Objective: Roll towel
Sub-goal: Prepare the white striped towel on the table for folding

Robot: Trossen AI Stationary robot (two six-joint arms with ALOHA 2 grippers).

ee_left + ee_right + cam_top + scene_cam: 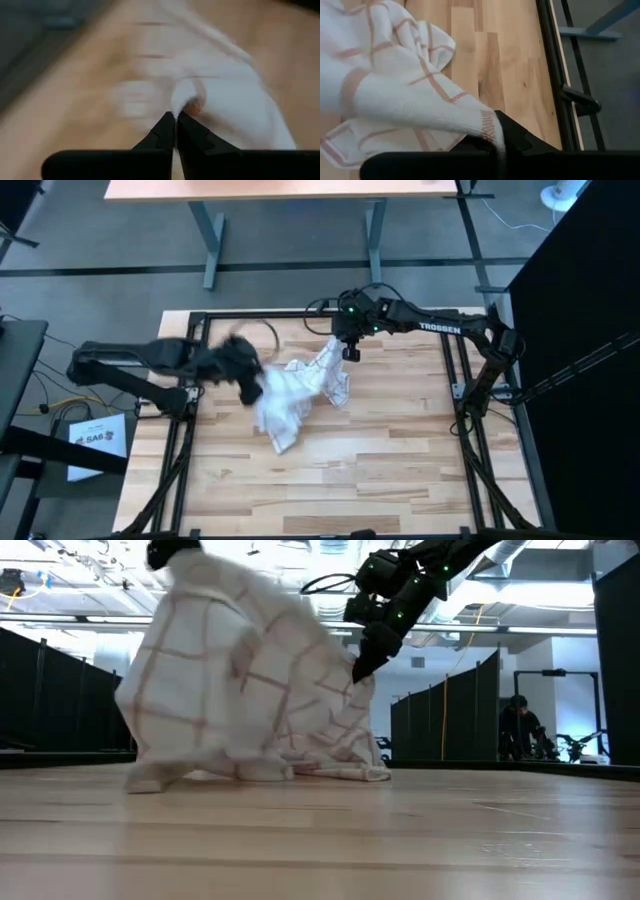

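Setting: wooden plank table (380,470) inside a black frame (452,380); dark partition panels (450,720) and a person (518,725) stand in the room beyond, seen in the low view.
Towel: white towel (295,395) with reddish grid lines hangs bunched between the two grippers, its lower folds resting on the table just below and between them.
Left gripper: left gripper (250,385) is clenched on one edge of the towel; in its wrist view the fingertips (167,125) meet with cloth pinched between them, and the low view shows that edge held high above the table.
Right gripper: right gripper (350,352) is clamped on the opposite edge, the hem caught at its fingers (512,135); the cloth drapes away from it toward the left gripper.
Arms: both reach in over the table from opposite sides, the grippers near each other with the towel strung between.
Background: second table (290,190) stands past the frame's far side.
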